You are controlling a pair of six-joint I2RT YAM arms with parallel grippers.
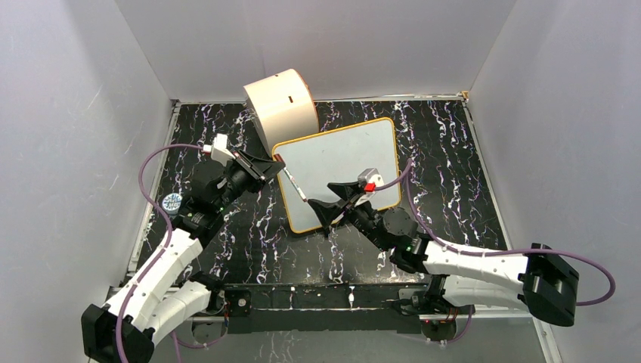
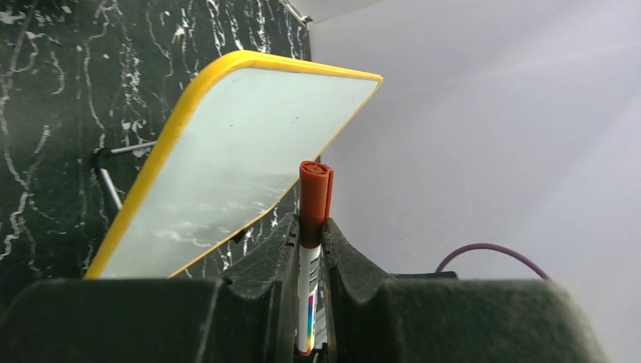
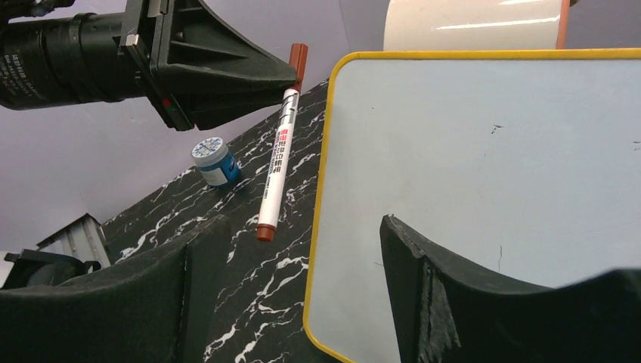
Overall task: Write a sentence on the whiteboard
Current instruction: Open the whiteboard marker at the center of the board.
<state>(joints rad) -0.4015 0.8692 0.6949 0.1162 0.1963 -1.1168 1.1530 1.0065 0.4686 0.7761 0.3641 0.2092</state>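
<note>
1. I count one whiteboard (image 1: 344, 155), one marker (image 1: 293, 180), one cream drum (image 1: 281, 106), one small blue jar (image 1: 170, 202) and two grippers.
2. The whiteboard sits mid-table on the black marbled table (image 1: 453, 189), its far left corner just beside the drum.
3. The jar stands well apart at the table's left edge with its lid on; I can't see what is in it.
4. The left gripper (image 1: 274, 162) is pinched narrow on the marker just below its red-brown cap, over the board's left rim.
5. The right gripper (image 1: 329, 200) is spread wide and holds nothing. It is at the board's near left part, and I can't tell whether it touches.
</note>
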